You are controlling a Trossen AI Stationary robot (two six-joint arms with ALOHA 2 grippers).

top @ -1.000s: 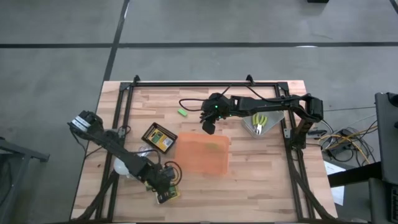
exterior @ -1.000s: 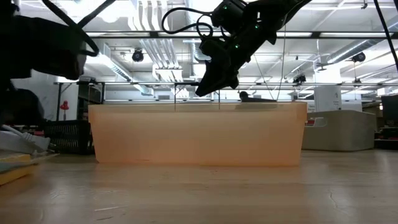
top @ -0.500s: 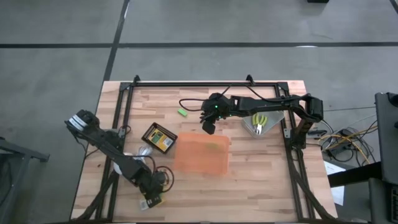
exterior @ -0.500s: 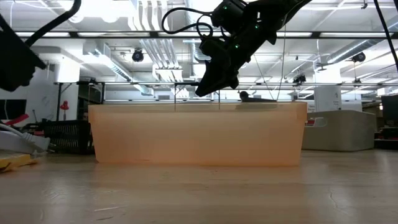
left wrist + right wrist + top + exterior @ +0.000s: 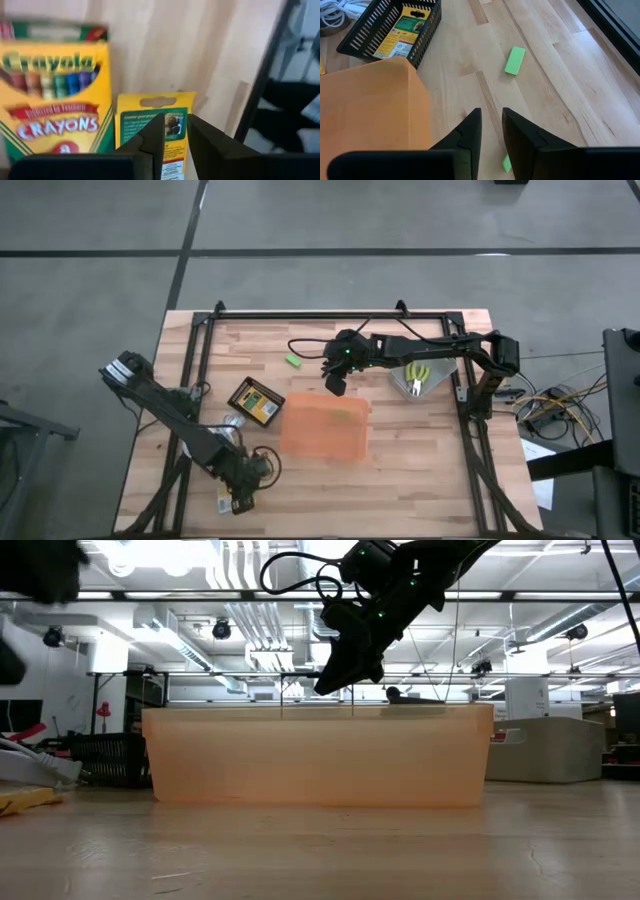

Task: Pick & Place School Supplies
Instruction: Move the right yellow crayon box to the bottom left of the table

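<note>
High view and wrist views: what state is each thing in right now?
Orange tray: upright on the table.
Black basket: holds a yellow-and-green packet.
Green block: loose on the table.
Scissors: lying flat, untouched.
Crayon box: flat on the table.
Right gripper: empty, jaws slightly apart, raised beside the tray.
Left gripper: holding a small yellow card.

Overhead looking down, low level, both sharing tray (image 5: 325, 430)
</note>
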